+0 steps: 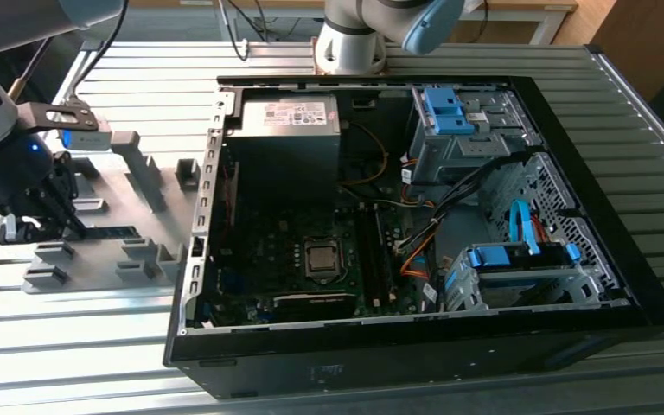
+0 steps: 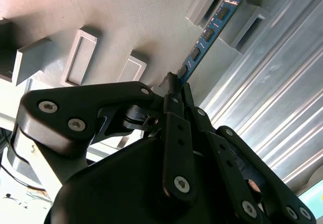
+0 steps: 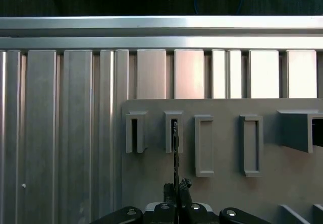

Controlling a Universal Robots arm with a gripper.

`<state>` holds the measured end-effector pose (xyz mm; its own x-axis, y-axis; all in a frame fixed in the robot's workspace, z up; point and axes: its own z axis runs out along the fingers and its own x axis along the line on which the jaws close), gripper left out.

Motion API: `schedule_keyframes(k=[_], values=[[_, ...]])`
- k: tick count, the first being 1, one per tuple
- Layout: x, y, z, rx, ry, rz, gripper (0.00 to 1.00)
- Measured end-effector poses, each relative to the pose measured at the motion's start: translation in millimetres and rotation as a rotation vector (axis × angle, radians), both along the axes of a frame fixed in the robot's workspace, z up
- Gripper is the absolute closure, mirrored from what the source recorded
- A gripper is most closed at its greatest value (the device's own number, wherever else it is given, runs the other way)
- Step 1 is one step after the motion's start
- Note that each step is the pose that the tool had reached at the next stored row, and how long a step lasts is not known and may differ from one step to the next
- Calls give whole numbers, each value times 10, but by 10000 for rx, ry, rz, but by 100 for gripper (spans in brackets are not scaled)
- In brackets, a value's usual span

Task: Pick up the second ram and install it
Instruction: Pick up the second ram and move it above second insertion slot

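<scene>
The second ram [image 2: 207, 32] is a thin blue-green stick with small dark chips, seen edge-on in the first wrist view [image 3: 175, 148]. Its far end is held above a slotted block of the grey fixture [image 2: 126, 22]. My gripper [image 2: 174, 85] is shut on the stick's near end, and in the first wrist view its black fingertips [image 3: 182, 185] pinch the edge. In the exterior view the gripper [image 1: 61, 223] hangs low over the fixture [image 1: 136, 186] at that view's left, and the ram [image 1: 111, 231] lies dark beside it.
An open computer case [image 1: 424, 346] lies to the exterior view's right of the fixture, with motherboard, CPU socket [image 1: 322, 257], memory slots [image 1: 369, 246], cables and blue drive-bay clips [image 1: 442, 108]. The arm's base [image 1: 349, 43] stands behind it on the ribbed metal table [image 1: 79, 346].
</scene>
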<state>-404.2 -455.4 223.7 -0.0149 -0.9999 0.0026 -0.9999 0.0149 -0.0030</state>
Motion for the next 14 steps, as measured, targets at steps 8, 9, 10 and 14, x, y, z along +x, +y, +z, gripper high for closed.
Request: schedule_keyframes(k=[8,9,10,14], values=[[0,0,25,-1,2,0,86],[0,0,29,-1,1,0,86],[0,0,31,1,-1,0,86],[0,0,44,0,1,0,86]])
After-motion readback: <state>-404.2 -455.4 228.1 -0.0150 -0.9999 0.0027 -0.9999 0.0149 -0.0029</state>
